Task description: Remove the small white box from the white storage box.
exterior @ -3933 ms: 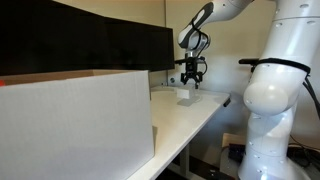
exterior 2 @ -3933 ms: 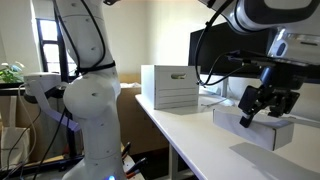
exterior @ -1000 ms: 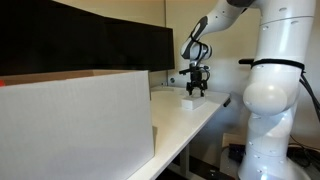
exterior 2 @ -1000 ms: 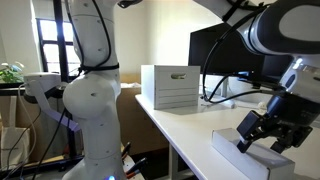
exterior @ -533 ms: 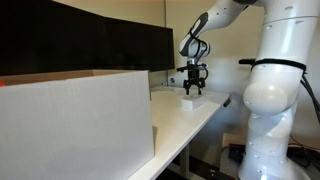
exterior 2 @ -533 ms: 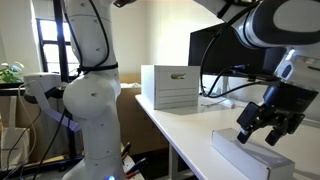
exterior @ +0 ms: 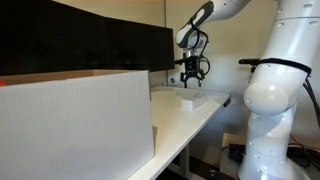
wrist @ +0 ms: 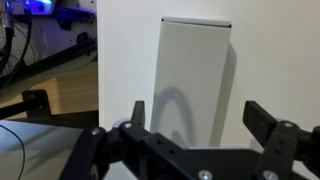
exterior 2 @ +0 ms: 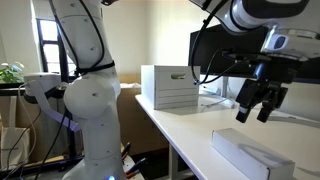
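Observation:
The small white box [wrist: 195, 78] lies flat on the white table, outside the white storage box. It shows in both exterior views [exterior: 193, 99] [exterior 2: 250, 158]. My gripper [wrist: 198, 122] hangs open and empty straight above it, clear of it, and shows in both exterior views [exterior: 191, 78] [exterior 2: 256, 108]. The white storage box [exterior: 75, 120] is large with tall flat walls. It stands further along the table, well apart from the small box, and also shows in an exterior view [exterior 2: 168, 87].
Black monitors [exterior: 100, 45] [exterior 2: 215, 55] stand along the back of the table. The arm's white base [exterior: 278, 164] stands beside the table edge [exterior: 195, 135]. In the wrist view the table edge and wooden floor [wrist: 60, 100] lie left of the box.
The gripper was down around the small white box on the table. It has let go and risen straight up, leaving the box lying on the table.

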Tool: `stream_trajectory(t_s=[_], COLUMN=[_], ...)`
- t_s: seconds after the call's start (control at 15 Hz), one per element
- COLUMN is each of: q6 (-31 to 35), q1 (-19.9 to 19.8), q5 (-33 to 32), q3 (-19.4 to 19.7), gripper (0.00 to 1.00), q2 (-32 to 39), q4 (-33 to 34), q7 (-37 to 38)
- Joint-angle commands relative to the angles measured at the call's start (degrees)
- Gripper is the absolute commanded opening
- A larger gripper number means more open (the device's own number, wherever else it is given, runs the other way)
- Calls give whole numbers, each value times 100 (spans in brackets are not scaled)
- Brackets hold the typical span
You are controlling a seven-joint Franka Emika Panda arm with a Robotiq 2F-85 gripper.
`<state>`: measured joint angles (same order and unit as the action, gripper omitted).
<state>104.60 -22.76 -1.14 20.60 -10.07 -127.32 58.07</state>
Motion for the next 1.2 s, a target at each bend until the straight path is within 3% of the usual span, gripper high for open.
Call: stream_trajectory(t_s=[0.0, 0.47, 1.13], q6=[-344, -834, -946], q1=[49, 183, 640], q5=[-244, -491, -872], q3=[-131, -415, -604], gripper=[100, 100, 100], q2=[-515, -752, 99], q4=[2, 307, 1475], q7=[-808, -2390, -4663])
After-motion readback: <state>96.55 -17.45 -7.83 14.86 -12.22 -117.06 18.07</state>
